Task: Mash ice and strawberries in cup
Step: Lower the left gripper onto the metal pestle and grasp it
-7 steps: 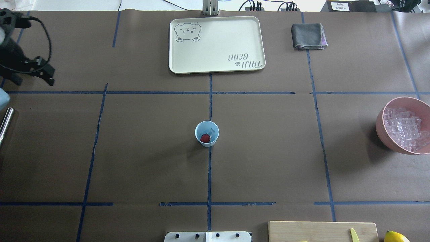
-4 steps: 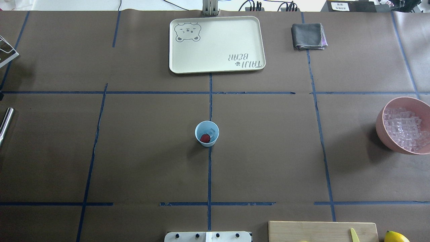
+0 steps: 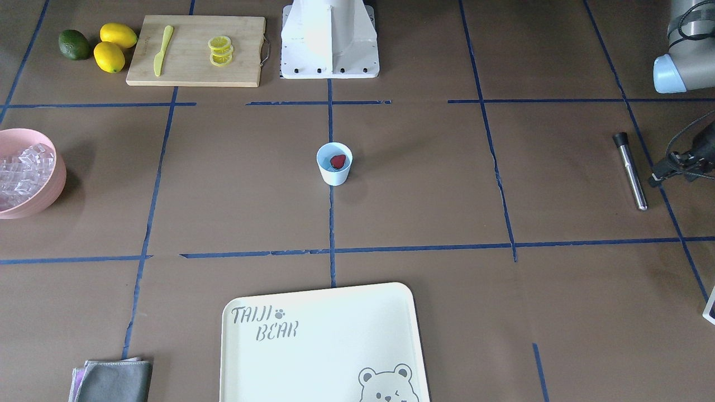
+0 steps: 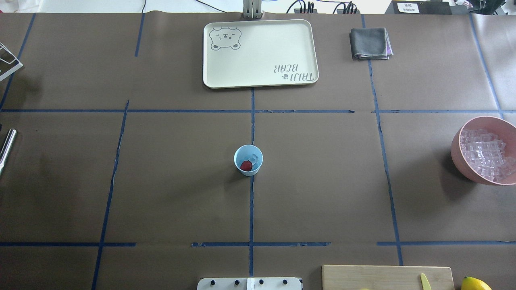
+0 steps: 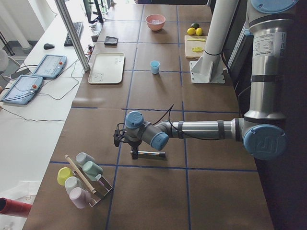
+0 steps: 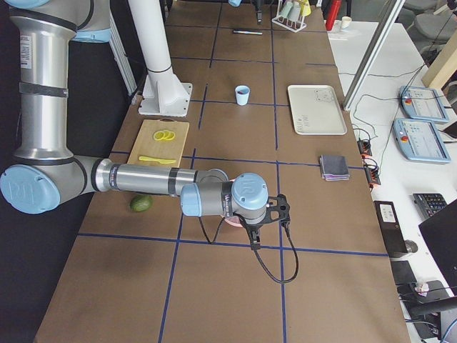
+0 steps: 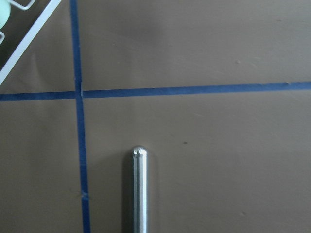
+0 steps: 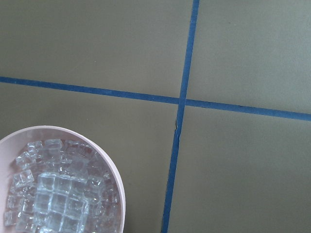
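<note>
Mid-desk, the cup (image 4: 248, 160) holds strawberry (image 4: 246, 165) and ice (image 4: 254, 157); the left gripper (image 5: 135, 153) and the right gripper (image 6: 251, 225) are both parted

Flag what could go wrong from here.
The round rod lies flat and loose, so it may roll away when grasped. The cup stands free with the strawberry and ice inside; pressing down on it unheld could tip it.

Glossy metal rod (image 7: 140, 189); matt paper table cover (image 4: 161, 181); glassy ice (image 8: 58, 194).
</note>
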Controlling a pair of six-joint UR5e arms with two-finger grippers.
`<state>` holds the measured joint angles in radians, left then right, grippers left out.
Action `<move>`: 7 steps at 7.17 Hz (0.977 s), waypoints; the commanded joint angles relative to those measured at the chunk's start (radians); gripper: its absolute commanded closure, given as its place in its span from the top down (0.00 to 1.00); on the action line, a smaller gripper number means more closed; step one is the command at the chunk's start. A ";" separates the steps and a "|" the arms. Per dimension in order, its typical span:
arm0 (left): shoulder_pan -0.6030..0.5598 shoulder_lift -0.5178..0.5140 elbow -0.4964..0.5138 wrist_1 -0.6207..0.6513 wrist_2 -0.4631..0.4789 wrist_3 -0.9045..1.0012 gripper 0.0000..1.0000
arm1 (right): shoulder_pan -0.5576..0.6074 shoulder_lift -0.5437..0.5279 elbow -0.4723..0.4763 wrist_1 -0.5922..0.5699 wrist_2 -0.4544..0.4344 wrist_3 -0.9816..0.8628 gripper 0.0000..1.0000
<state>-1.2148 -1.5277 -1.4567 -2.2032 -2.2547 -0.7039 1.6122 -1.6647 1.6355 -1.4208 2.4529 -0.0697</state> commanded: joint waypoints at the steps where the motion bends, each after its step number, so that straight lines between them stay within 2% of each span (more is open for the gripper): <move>1: 0.081 0.001 0.056 -0.089 0.006 -0.045 1.00 | 0.000 0.005 -0.002 -0.001 0.000 0.001 1.00; 3: 0.132 0.003 0.059 -0.090 0.062 -0.039 1.00 | 0.000 0.006 -0.002 -0.001 0.000 0.001 1.00; 5: 0.132 0.011 0.064 -0.092 0.064 -0.035 1.00 | 0.000 0.006 -0.002 -0.001 0.000 0.004 1.00; 7: 0.132 0.012 0.065 -0.093 0.063 -0.037 0.93 | 0.000 0.006 -0.002 -0.001 0.000 0.004 1.00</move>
<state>-1.0836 -1.5176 -1.3929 -2.2957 -2.1920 -0.7397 1.6122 -1.6583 1.6337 -1.4220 2.4528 -0.0661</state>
